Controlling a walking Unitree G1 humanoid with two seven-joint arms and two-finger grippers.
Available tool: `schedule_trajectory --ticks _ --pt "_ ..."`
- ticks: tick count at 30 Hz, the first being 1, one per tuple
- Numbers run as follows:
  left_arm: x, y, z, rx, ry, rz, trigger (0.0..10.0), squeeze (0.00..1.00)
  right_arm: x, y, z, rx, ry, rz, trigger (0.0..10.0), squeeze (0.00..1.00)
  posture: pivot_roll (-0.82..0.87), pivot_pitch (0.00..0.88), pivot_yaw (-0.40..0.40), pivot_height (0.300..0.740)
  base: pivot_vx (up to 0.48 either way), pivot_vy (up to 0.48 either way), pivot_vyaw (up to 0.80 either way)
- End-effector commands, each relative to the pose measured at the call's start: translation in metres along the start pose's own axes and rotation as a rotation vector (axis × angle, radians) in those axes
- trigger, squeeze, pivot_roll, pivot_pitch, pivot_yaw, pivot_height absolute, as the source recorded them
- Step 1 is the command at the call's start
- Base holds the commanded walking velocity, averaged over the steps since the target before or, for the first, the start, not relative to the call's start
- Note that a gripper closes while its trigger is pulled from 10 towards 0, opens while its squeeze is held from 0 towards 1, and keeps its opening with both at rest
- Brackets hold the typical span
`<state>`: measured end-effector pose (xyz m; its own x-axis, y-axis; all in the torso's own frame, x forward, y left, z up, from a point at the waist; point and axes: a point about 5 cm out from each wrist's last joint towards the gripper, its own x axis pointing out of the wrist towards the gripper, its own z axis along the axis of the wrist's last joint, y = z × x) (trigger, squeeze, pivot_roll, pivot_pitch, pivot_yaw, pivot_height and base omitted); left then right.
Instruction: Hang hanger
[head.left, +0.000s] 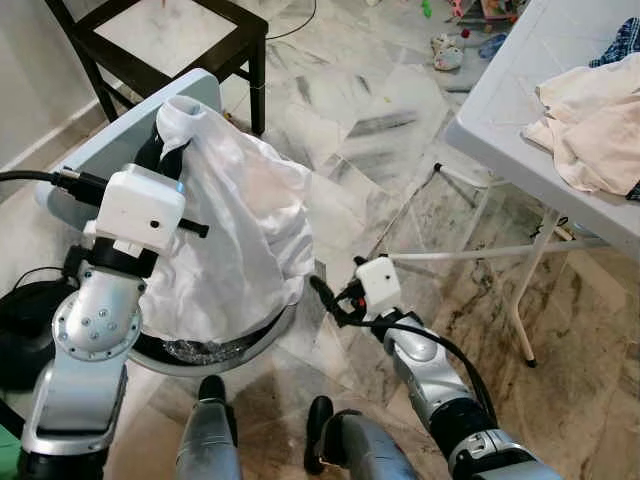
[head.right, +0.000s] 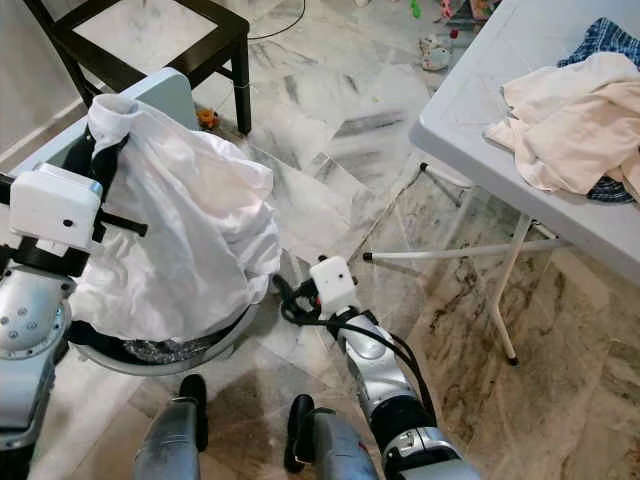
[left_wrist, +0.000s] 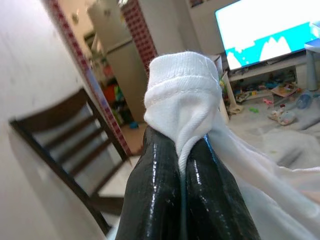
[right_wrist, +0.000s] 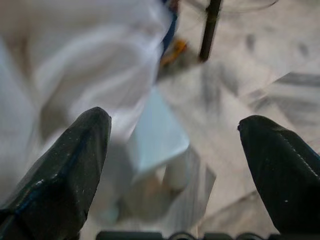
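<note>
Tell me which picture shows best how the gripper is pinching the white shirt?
The left wrist view: the left gripper is shut on the white shirt, with its ribbed collar bunched above the black fingertips. Both eye views show the whole shirt hanging from that gripper over the basket. The right wrist view shows blurred white cloth.

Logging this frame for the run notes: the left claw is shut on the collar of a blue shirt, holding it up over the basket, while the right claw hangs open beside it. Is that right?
One thing is off: the shirt is white, not blue, as the left eye view and left wrist view show. The left claw is shut on its collar over the basket, and the right claw hangs open beside it.
</note>
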<state>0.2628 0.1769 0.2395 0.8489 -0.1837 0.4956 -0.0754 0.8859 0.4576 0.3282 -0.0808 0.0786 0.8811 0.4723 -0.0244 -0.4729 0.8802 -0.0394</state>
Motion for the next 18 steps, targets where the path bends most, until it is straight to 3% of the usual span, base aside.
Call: schedule_trajectory --ticks 1,6,10,14,15,18 --pt "-0.006 -0.004 0.002 -0.037 0.008 0.010 0.0 0.00 -0.002 -0.008 0.004 0.035 -0.024 -0.043 10.0 0.00 0.33 0.317 -0.165 0.740 0.000 0.000 0.00" --pt "-0.009 -0.011 -0.008 -0.156 0.114 0.068 0.0 0.00 -0.004 -0.017 0.006 0.065 -0.029 -0.081 10.0 0.00 0.33 0.300 -0.162 0.740 0.000 0.000 0.00" --pt "-0.008 -0.022 -0.016 -0.146 0.177 0.040 0.0 0.00 -0.008 -0.023 0.003 0.099 -0.026 -0.122 10.0 0.00 0.32 0.286 -0.157 0.740 0.000 0.000 0.00" --pt "-0.009 -0.026 -0.018 -0.169 0.189 0.022 0.0 0.00 -0.010 -0.028 0.007 0.203 -0.070 -0.169 10.0 0.00 0.32 0.269 -0.148 0.740 0.000 0.000 0.00" --pt "-0.012 -0.028 -0.024 -0.176 0.210 0.019 0.0 0.00 -0.011 -0.031 0.011 0.269 -0.108 -0.198 10.0 0.00 0.32 0.246 -0.136 0.740 0.000 0.000 0.00" --pt "-0.015 -0.030 -0.032 -0.185 0.240 0.014 0.0 0.00 -0.013 -0.031 0.014 0.282 -0.127 -0.209 10.0 0.00 0.32 0.230 -0.130 0.740 0.000 0.000 0.00"
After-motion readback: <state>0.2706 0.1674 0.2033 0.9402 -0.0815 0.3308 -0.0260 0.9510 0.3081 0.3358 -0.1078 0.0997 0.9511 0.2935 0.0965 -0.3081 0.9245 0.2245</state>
